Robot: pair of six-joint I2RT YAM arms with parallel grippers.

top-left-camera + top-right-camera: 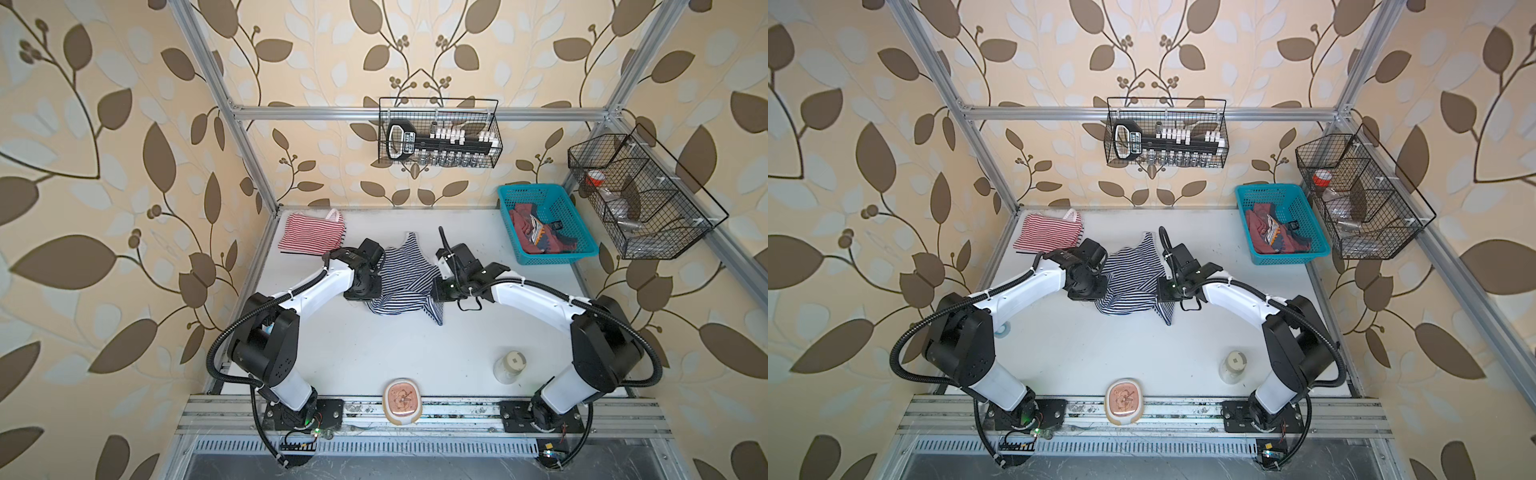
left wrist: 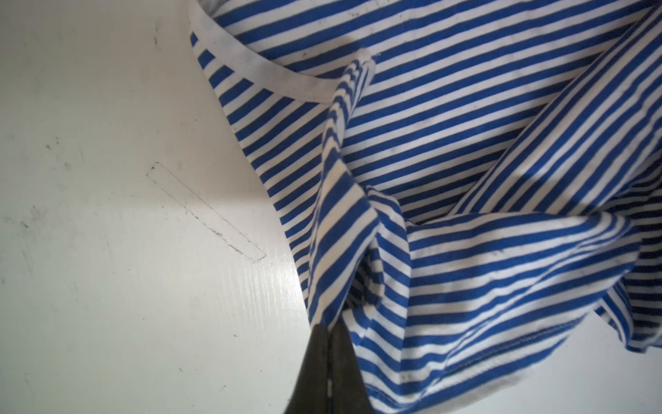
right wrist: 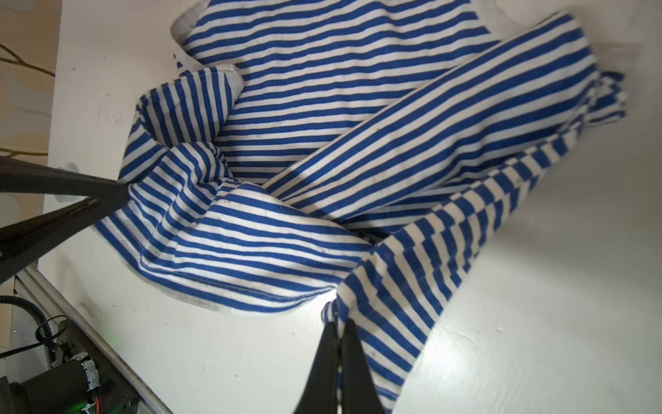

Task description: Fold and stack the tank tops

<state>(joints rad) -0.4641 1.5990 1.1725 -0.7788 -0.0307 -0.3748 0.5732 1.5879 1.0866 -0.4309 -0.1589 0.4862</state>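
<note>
You are on the second top, as I judge it. The red-and-white striped soft tank top (image 1: 309, 235) already lies folded at the far left corner of the white table (image 1: 374, 353), and the dusty red tank top (image 1: 521, 222) sits in a heap inside the turquoise plastic basket (image 1: 536, 196) at the far right. The navy-and-white striped soft tank top (image 1: 409, 274) lies crumpled in the middle of the table, between the two arms, with one thick fold running slantwise across its body. The left gripper (image 2: 327, 329) has its fingers pressed together on a pinch of the striped cloth close to the stitched hem. The right gripper (image 3: 338, 324) pinches the cloth in the same way further along that hem, where a loose flap hangs. So the step in hand appears to be the grasp for spreading, not yet the folding itself. For the next move you probably need to raise both pinches a little and draw them apart until the hem becomes straight and the slanted fold falls out. Then lay the top flat before you fold it. Pull gently, because such thin pinches may slip, and keep the left arm away from the folded striped top just beside it.
</note>
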